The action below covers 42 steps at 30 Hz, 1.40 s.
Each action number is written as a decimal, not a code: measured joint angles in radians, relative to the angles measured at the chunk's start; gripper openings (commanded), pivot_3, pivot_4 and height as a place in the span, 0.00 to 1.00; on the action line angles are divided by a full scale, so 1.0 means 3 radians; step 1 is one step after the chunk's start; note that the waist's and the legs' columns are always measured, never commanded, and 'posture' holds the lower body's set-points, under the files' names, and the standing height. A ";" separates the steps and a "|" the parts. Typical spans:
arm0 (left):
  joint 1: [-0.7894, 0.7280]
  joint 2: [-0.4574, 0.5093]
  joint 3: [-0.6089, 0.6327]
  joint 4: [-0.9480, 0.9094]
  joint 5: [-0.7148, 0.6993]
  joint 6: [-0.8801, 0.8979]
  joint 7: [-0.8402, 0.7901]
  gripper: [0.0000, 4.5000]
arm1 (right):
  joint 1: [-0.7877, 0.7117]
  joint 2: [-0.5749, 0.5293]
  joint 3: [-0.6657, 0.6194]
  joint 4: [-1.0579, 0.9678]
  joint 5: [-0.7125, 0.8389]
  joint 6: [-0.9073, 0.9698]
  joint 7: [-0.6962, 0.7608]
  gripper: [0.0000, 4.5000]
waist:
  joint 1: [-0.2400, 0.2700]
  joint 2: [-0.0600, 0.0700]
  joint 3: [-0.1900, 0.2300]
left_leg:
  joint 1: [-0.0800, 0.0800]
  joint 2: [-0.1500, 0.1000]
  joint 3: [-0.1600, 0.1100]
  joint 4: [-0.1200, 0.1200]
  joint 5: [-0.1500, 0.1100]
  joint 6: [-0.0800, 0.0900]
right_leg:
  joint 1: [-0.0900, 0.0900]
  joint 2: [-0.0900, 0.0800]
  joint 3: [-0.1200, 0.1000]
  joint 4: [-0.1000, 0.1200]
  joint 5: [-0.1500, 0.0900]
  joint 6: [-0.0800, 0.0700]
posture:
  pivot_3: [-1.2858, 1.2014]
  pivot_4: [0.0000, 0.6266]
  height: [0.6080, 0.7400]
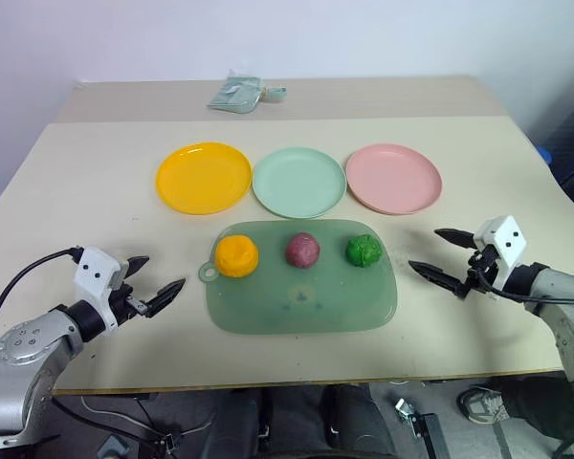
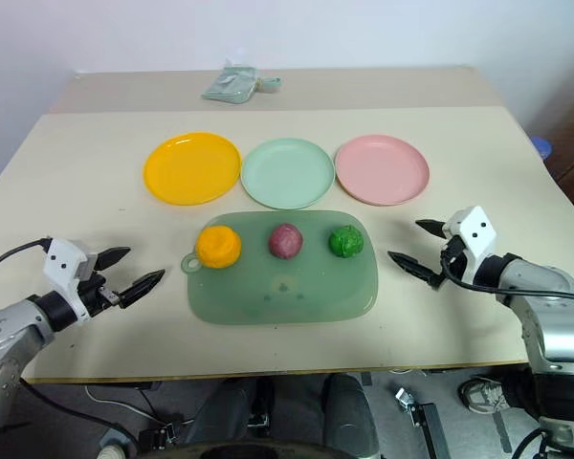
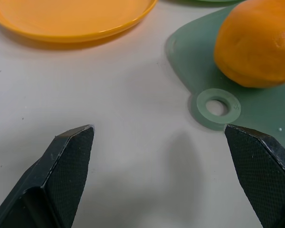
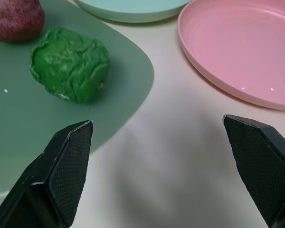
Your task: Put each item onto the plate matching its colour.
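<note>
On board (image 1: 301, 292): three balls (plates (image 1: 299, 182) bare).

A pale beige bench (image 1: 96, 182) stands before a plain white wall (image 1: 268, 38). A second beige surface (image 1: 383, 96) adjoins its far edge, carrying a crumpled grey-green packet (image 1: 237, 95). Dark floor (image 1: 564, 143) shows on the right under even, soft light.

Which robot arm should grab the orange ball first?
The left. The open left gripper sits beside the board's left end, where the orange ball rests, and the yellow-orange plate lies on that side too. The right gripper is by the green ball.
</note>
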<state>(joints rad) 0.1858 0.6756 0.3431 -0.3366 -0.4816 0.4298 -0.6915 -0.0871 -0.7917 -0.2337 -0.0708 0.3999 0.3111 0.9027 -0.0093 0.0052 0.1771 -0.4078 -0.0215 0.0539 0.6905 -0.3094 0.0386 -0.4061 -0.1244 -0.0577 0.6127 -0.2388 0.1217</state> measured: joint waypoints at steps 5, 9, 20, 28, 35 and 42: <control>-0.0031 0.0005 0.0028 -0.0007 -0.0040 0.0003 -0.0030 1.00 | 0.0004 -0.0006 -0.0004 -0.0201 0.0059 0.0194 -0.0024 0.99 | 0.0001 0.0000 0.0000 | 0.0000 0.0000 0.0000 0.0000 0.0000 0.0000 | 0.0000 0.0000 0.0000 0.0000 0.0000 0.0000 | 0.52 0.24 1.00; -0.0084 0.0048 0.0016 -0.0026 -0.0049 0.0034 -0.0103 1.00 | 0.0040 -0.0007 -0.0040 -0.0277 0.0097 0.0275 -0.0017 0.99 | 0.0006 0.0000 0.0000 | 0.0000 -0.0001 0.0000 0.0000 0.0000 0.0000 | 0.0000 0.0000 0.0000 0.0000 0.0000 0.0000 | 0.52 0.24 1.00; -0.1017 0.0206 -0.0837 -0.0118 -0.0077 0.0260 -0.0472 1.00 | 0.0243 0.0039 -0.0088 -0.0390 0.0182 0.0285 -0.0009 0.99 | 0.0056 0.0001 -0.0001 | 0.0000 -0.0004 0.0003 0.0002 0.0002 0.0001 | 0.0002 0.0014 -0.0002 0.0002 0.0001 0.0001 | 0.52 0.24 1.00; -0.1358 0.0145 -0.1371 0.0545 0.0387 -0.0011 -0.0723 0.88 | 0.0569 0.0109 -0.0146 -0.0901 0.0419 0.0442 -0.0046 1.00 | 0.0082 -0.0001 0.0000 | -0.0002 -0.0003 0.0004 0.0010 0.0001 0.0004 | 0.0004 0.0018 -0.0004 0.0005 0.0000 0.0003 | 0.52 0.24 1.00; -0.1489 -0.0044 -0.1328 0.0746 0.0406 -0.0148 -0.0723 0.38 | 0.0696 0.0199 -0.0153 -0.1257 0.0509 0.0550 -0.0233 1.00 | 0.0083 -0.0001 0.0000 | -0.0003 -0.0001 -0.0001 0.0019 0.0000 0.0006 | 0.0006 0.0019 -0.0004 0.0008 0.0000 0.0003 | 0.52 0.24 1.00; -0.1680 -0.0158 -0.1079 0.0866 0.0279 -0.0124 -0.0651 0.43 | 0.0670 0.0199 -0.0155 -0.1255 0.0517 0.0550 -0.0268 1.00 | 0.0077 -0.0001 0.0000 | -0.0003 -0.0001 -0.0001 0.0020 0.0000 0.0006 | 0.0006 0.0020 -0.0005 0.0009 0.0000 0.0003 | 0.52 0.24 1.00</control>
<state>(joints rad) -0.3183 0.6282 0.0193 -0.0769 -0.3978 0.3926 -0.8866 0.1139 -0.7319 -0.2803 -0.4472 0.5550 0.4762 0.8223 0.0137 0.0048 0.1770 -0.4086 -0.0219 0.0536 0.6965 -0.3093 0.0403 -0.4041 -0.1184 -0.0591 0.6153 -0.2387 0.1227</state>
